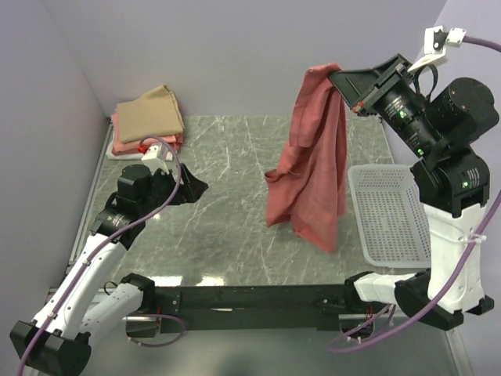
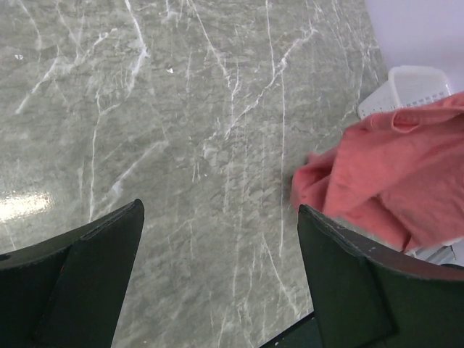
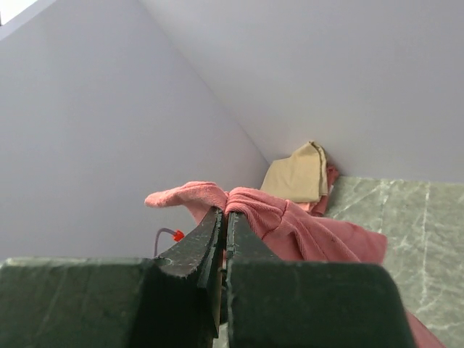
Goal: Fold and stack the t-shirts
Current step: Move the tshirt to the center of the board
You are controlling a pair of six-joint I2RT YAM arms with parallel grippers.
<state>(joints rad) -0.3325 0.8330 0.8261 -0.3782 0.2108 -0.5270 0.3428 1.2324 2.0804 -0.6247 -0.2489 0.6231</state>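
Note:
A salmon-red t-shirt (image 1: 311, 160) hangs in the air over the middle of the table, pinched at its top by my right gripper (image 1: 338, 81), which is shut on it. In the right wrist view the cloth (image 3: 290, 225) bunches over the closed fingertips of that gripper (image 3: 225, 214). The shirt's lower hem reaches down near the marble top. My left gripper (image 1: 197, 188) hovers low at the left of the table, open and empty; its wrist view has the hanging shirt (image 2: 391, 181) off to the right. A stack of folded t-shirts (image 1: 149, 119), tan on top, lies in the far left corner.
A white perforated basket (image 1: 389, 215) sits at the right edge of the marble table (image 1: 227, 204), beside the right arm's base. Purple walls close off the back and both sides. The arms' mounting rail (image 1: 250, 296) runs along the near edge.

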